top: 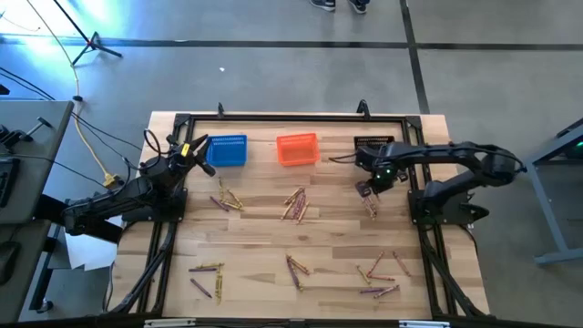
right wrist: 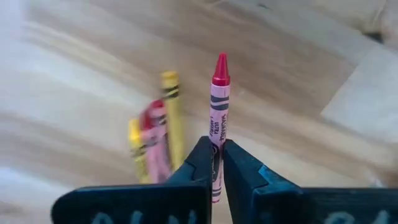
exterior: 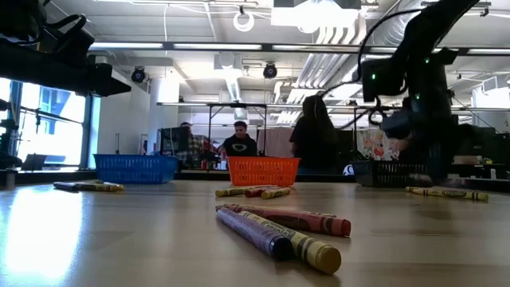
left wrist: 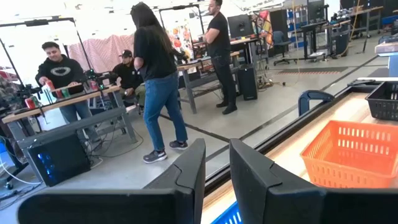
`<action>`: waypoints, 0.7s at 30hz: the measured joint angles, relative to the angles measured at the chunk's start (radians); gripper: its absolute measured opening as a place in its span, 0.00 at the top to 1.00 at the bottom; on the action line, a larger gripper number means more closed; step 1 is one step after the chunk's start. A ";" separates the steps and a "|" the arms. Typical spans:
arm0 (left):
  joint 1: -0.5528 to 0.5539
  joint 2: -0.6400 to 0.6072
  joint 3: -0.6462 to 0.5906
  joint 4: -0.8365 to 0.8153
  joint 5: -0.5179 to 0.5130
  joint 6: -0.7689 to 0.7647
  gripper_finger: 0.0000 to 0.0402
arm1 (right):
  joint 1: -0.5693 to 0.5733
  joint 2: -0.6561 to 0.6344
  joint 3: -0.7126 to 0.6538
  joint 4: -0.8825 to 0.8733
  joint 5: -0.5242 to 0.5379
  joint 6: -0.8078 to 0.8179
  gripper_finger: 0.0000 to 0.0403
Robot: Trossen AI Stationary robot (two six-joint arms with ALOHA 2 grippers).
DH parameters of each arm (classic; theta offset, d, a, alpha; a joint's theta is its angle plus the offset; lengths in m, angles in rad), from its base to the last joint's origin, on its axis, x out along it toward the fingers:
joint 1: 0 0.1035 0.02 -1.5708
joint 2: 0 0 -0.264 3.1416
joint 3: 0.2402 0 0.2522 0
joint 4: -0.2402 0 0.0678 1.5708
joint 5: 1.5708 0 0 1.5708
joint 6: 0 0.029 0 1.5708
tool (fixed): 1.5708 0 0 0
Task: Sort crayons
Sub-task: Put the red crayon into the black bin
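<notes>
The short wax crayons (top: 296,206) strewn on the table are yellow-gold, reddish-pink and dark purple; the pale striped wooden tabletop (top: 273,237) shows blond planks; three small mesh baskets run blue (top: 227,150), orange (top: 297,148) and black (top: 373,144); the dark right gripper (right wrist: 214,163) pinches a reddish-pink crayon with black label print (right wrist: 218,106).

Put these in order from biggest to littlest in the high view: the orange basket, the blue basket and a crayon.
1. Blue basket and orange basket: they look about the same, so no ranking between them.
2. Any single crayon, like the one near the front left: far smaller.
</notes>
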 joint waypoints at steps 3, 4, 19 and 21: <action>0.000 0.000 0.000 0.000 0.000 0.000 0.85 | 0.000 -0.071 0.049 -0.030 -0.008 0.020 0.97; 0.000 0.000 0.000 0.000 0.000 0.000 0.85 | 0.000 -0.094 0.067 -0.036 -0.001 0.021 0.97; 0.000 0.000 0.000 0.000 0.000 0.000 0.85 | -0.219 -0.106 0.218 0.002 0.439 -0.200 0.96; 0.000 0.000 0.000 0.000 0.000 0.000 0.85 | -0.262 -0.077 0.218 0.003 0.446 -0.246 0.96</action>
